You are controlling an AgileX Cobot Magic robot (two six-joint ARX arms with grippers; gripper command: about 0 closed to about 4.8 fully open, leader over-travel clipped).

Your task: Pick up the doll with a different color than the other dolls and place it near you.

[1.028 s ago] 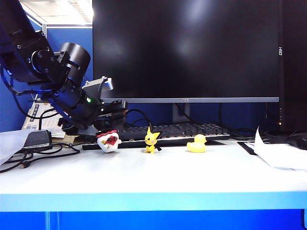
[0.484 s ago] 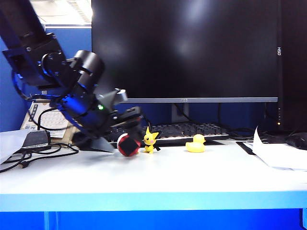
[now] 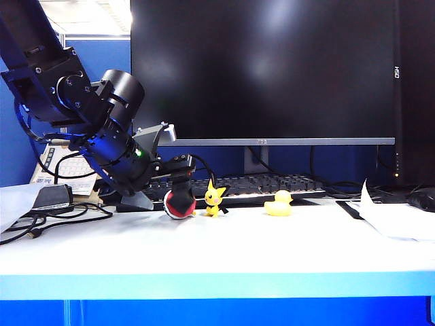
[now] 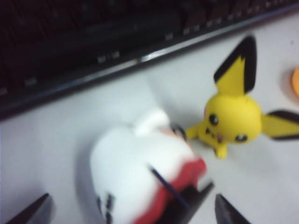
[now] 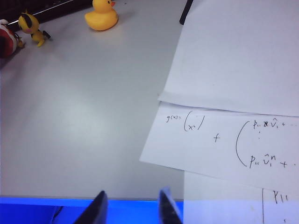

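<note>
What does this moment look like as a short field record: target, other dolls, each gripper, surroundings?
target: red-and-white doll on its side on the table, beside the pointy-eared doll
other dolls: pointy-eared doll and rubber duck, both yellow, upright
left gripper: open, fingers either side of the red-and-white doll, not closed on it
right gripper: open, holding nothing, over the table edge beside handwritten papers
surroundings: keyboard and monitor behind the dolls
</note>
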